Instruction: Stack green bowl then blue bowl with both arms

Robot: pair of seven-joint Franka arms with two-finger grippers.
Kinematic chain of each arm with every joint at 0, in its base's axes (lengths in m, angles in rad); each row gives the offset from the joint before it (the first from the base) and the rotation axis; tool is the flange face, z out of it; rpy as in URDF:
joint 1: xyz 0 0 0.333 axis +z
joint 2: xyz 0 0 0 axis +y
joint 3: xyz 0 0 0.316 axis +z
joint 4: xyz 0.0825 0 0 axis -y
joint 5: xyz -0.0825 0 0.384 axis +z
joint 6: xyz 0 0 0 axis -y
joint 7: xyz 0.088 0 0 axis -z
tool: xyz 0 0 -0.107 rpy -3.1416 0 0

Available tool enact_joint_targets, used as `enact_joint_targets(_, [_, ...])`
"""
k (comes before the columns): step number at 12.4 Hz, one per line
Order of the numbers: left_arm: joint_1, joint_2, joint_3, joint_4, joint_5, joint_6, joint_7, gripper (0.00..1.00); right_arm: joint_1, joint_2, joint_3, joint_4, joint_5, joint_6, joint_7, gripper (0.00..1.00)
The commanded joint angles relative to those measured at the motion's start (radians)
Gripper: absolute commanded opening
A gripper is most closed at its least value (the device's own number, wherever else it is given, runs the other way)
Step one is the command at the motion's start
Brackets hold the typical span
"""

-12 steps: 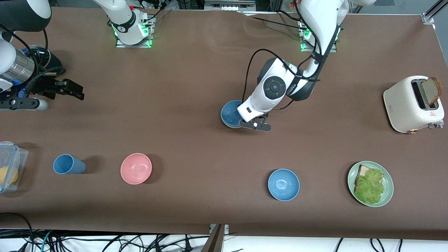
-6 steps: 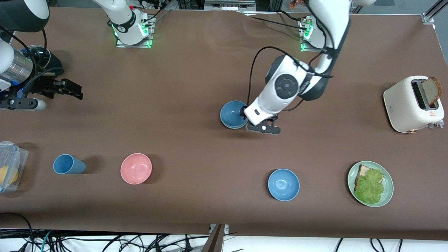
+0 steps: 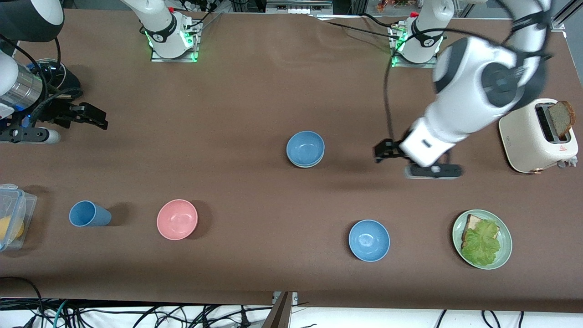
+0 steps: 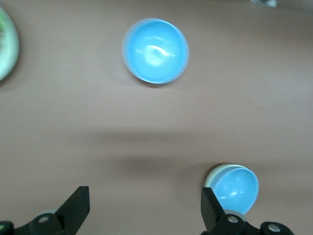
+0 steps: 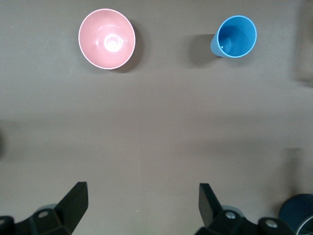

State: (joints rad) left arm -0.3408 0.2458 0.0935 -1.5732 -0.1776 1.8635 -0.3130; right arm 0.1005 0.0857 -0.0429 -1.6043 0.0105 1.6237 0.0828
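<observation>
The blue bowl (image 3: 305, 147) sits nested in the green bowl (image 3: 304, 166) at the table's middle; only a pale green rim shows under it. In the left wrist view the blue bowl (image 4: 237, 188) shows the green bowl's edge (image 4: 211, 176) beside it. My left gripper (image 3: 386, 151) hangs open and empty over bare table, between the stack and the toaster; its fingers (image 4: 78, 208) stand wide apart around the left gripper's gap (image 4: 145, 208). My right gripper (image 3: 98, 117) waits open and empty at the right arm's end of the table, and the right gripper (image 5: 143, 203) is over bare table.
A brighter blue bowl (image 3: 369, 240) and a green plate (image 3: 504, 228) with bread and lettuce lie nearer the front camera. A pink bowl (image 3: 177, 219), blue cup (image 3: 89, 214) and clear box (image 3: 13, 214) lie toward the right arm's end. A toaster (image 3: 535, 136) stands at the left arm's end.
My left gripper opened, let go of the blue bowl on the green bowl, then lifted and swung away toward the toaster. The right arm has not moved.
</observation>
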Motion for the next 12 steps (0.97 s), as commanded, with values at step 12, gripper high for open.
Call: enact_joint_targets(12, [0.387, -0.108, -0.155, 0.042, 0.116, -0.256, 0.279, 1.00, 0.004, 0.005, 0.017, 0.024, 0.020, -0.005, -0.066, 1.00])
